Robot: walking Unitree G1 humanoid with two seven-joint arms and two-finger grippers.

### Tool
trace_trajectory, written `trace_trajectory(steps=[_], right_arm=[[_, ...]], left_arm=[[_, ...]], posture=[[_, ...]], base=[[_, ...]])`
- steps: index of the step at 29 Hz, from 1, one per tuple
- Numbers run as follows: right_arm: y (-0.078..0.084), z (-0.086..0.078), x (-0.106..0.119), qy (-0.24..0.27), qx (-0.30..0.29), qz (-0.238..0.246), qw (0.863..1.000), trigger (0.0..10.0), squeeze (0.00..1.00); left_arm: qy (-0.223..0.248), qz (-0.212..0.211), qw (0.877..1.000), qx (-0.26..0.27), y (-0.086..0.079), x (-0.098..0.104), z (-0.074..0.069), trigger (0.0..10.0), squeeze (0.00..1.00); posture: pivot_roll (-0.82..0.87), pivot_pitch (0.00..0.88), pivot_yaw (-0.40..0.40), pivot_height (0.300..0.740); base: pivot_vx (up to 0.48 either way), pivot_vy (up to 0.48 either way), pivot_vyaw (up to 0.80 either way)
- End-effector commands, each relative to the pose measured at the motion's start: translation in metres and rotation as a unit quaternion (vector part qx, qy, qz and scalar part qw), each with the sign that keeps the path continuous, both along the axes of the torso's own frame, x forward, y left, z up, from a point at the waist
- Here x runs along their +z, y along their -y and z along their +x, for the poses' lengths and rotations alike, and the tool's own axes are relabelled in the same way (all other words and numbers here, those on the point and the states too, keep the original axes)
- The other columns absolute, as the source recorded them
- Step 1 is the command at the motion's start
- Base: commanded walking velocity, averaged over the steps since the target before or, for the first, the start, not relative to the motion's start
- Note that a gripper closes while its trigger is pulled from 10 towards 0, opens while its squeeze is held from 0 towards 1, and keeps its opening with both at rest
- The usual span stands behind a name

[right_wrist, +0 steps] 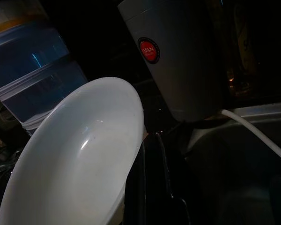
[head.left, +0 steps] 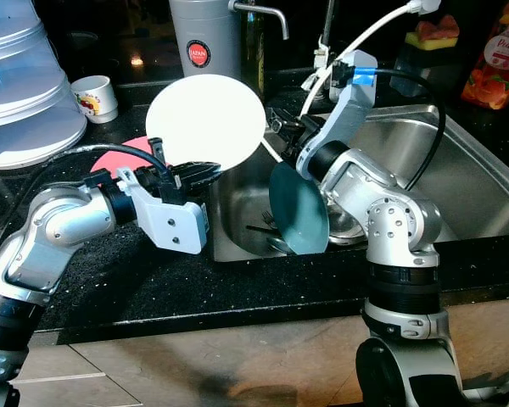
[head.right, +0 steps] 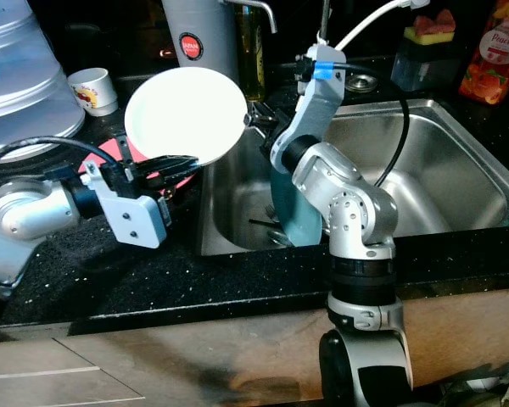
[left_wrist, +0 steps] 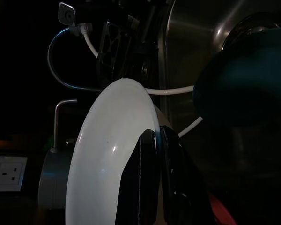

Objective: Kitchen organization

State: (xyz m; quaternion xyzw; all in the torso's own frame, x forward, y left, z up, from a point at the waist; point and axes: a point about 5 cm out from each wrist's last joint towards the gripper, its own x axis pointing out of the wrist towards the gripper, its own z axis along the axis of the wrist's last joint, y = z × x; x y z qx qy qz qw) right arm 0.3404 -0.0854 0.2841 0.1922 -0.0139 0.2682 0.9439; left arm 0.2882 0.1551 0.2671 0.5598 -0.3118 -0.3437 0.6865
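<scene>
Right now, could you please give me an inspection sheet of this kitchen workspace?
Surface: black speckled countertop around a stainless steel sink.
Job's things: round white plate held upright over the sink's left edge; teal plate leaning inside the sink; red plate flat on the counter.
Clutter: small white cup, grey canister, clear plastic tub, peach drink carton.
Grippers: left gripper pinches the white plate's rim; right gripper is beside it, holding nothing.
Cables: white cable, black cable.
Surroundings: faucet.
</scene>
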Motion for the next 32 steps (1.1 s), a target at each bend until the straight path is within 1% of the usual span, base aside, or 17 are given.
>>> trace_trajectory(steps=[1, 4, 5, 6, 7, 13, 18, 22, 25, 26, 27, 28, 29, 32], right_arm=[[-0.001, 0.001, -0.007, -0.015, -0.001, -0.006, 1.000, 0.0, 0.00], [0.001, 0.002, -0.007, -0.015, -0.013, -0.004, 1.000, 0.0, 0.00], [0.004, 0.004, -0.006, -0.014, -0.026, -0.006, 1.000, 0.0, 0.69], [0.008, 0.006, -0.006, -0.013, -0.034, -0.011, 0.999, 8.2, 1.00], [0.008, 0.006, -0.006, -0.013, -0.034, -0.014, 0.999, 10.0, 1.00], [0.011, 0.007, -0.005, -0.015, -0.031, -0.021, 0.999, 10.0, 1.00], [0.017, 0.008, -0.002, -0.012, -0.036, -0.019, 0.999, 10.0, 1.00], [0.016, 0.007, 0.001, -0.011, -0.024, -0.003, 1.000, 10.0, 1.00], [0.014, 0.006, 0.002, -0.011, -0.017, -0.002, 1.000, 10.0, 1.00], [0.013, 0.005, 0.002, -0.012, -0.012, 0.005, 1.000, 10.0, 0.68], [0.013, 0.005, 0.002, -0.014, -0.010, 0.012, 1.000, 10.0, 0.31], [0.013, 0.005, 0.002, -0.014, -0.010, 0.012, 1.000, 10.0, 0.31], [0.012, 0.004, 0.004, -0.010, -0.003, 0.013, 1.000, 10.0, 0.00], [0.010, 0.003, 0.005, -0.005, 0.012, 0.005, 1.000, 10.0, 0.00]], left_arm=[[0.009, 0.006, 1.000, 0.005, -0.003, 0.003, 0.001, 0.0, 0.00], [0.008, 0.007, 1.000, 0.005, -0.004, 0.003, 0.002, 0.0, 0.00], [0.007, 0.009, 1.000, 0.005, -0.004, 0.003, 0.002, 0.0, 0.00], [0.004, 0.016, 1.000, 0.006, -0.005, 0.001, 0.002, 0.0, 0.00], [0.003, 0.018, 1.000, 0.006, -0.006, 0.001, 0.002, 0.0, 0.00], [0.002, 0.026, 1.000, 0.004, -0.007, 0.000, 0.003, 0.0, 0.00], [0.004, 0.028, 1.000, 0.004, -0.007, 0.001, 0.004, 0.0, 0.00], [0.003, 0.027, 1.000, 0.000, -0.005, 0.000, 0.004, 0.0, 0.00], [0.001, 0.028, 1.000, -0.004, -0.003, -0.001, 0.004, 0.0, 0.00], [0.001, 0.029, 1.000, -0.005, -0.003, -0.001, 0.004, 0.0, 0.00], [0.000, 0.030, 1.000, -0.007, -0.003, -0.002, 0.004, 0.0, 0.00], [0.000, 0.030, 1.000, -0.007, -0.003, -0.002, 0.004, 0.0, 0.00], [0.000, 0.030, 1.000, -0.008, -0.003, -0.002, 0.004, 0.0, 0.00], [0.000, 0.030, 0.999, -0.010, -0.002, -0.002, 0.004, 0.0, 0.00]], posture=[[0.04, 0.000, 0.050, 0.740], [0.04, 0.000, 0.050, 0.740], [0.04, 0.000, 0.050, 0.740], [0.04, 0.000, 0.050, 0.740], [0.05, 0.000, 0.049, 0.740], [0.05, 0.000, 0.047, 0.740], [0.05, 0.000, 0.045, 0.740], [0.05, 0.002, 0.045, 0.740], [0.04, 0.005, 0.045, 0.740], [0.04, 0.005, 0.045, 0.740], [0.04, 0.005, 0.045, 0.740], [0.04, 0.005, 0.045, 0.740], [0.04, 0.005, 0.045, 0.740], [0.04, 0.005, 0.045, 0.740]], base=[[0.000, 0.000, 0.00], [0.000, 0.000, 0.00], [0.000, 0.000, 0.00], [0.000, 0.000, 0.00], [0.000, 0.000, 0.00], [0.000, 0.000, 0.00], [0.000, 0.000, 0.00], [0.000, 0.000, 0.00], [0.000, 0.000, 0.00], [0.000, 0.000, 0.00], [0.000, 0.000, 0.00], [0.000, 0.000, 0.00], [0.000, 0.000, 0.00], [0.000, 0.000, 0.00]])
